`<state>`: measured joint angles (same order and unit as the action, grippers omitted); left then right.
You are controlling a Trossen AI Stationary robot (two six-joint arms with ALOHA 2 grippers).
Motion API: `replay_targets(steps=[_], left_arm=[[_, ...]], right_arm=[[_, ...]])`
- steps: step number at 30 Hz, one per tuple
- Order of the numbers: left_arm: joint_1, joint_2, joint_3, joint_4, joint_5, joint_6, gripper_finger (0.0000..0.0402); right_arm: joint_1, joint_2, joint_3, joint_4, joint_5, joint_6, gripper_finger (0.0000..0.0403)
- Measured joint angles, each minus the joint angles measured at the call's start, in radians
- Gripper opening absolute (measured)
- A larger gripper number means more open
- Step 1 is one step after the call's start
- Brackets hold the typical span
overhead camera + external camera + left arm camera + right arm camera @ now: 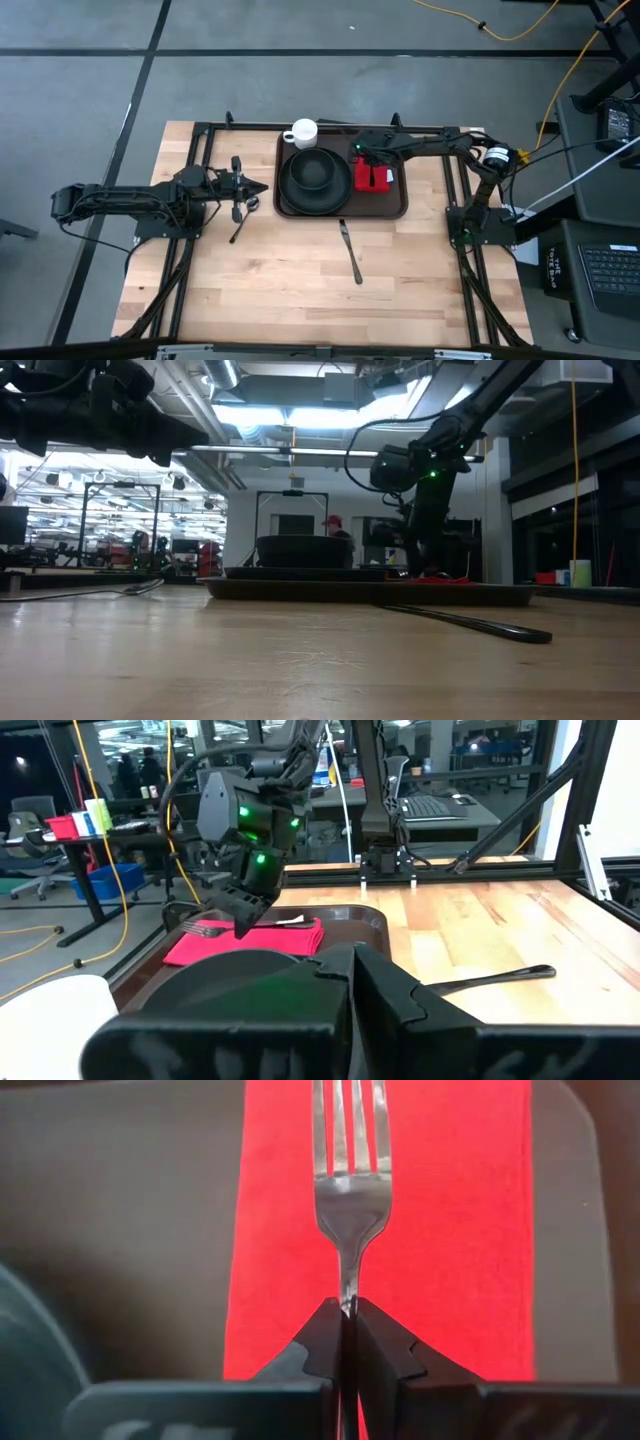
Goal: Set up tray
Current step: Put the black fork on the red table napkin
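The tray (342, 208) sat at the middle of the worktop's (300, 290) far edge, its long axis running along that edge. On it were a black plate with a bowl (314, 175) at the left and a red napkin (375, 176) at the right end; a white cup (303, 132) stood at its far left corner.

The right gripper (346, 1316) was over the napkin, fingers clamped on the neck of a fork (347, 1170). In the right wrist view the fork pointed straight away from the fingers, its length lined up with the napkin's long axis, tines over the red cloth. I judged the coming move to be a lowering and release: the napkin lay directly below the fork, so little sideways correction seemed needed. Whether the fork already touched the cloth I could not tell.

The right arm reached in from the worktop's right edge, stretched along the far edge, wrist bent down over the tray's right end.

The left gripper (255, 188) waited just off the tray's left edge, fingers together and empty, above a spoon (243, 216). A knife (350, 250) lay on the worktop just in front of the tray.
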<state>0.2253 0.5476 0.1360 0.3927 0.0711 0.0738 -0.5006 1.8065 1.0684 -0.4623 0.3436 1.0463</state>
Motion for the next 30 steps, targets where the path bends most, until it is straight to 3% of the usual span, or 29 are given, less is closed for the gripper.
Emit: replay_targets(steps=[7,30], left_arm=[[0.000,0.000,0.000,0.000,0.000,0.000,0.0006],[0.000,0.000,0.000,0.000,0.000,0.000,0.0006]], right_arm=[[-0.007,0.000,-0.045,0.088,-0.005,0.008,0.0022],[-0.021,0.003,-0.045,0.079,0.001,0.048,0.0022]])
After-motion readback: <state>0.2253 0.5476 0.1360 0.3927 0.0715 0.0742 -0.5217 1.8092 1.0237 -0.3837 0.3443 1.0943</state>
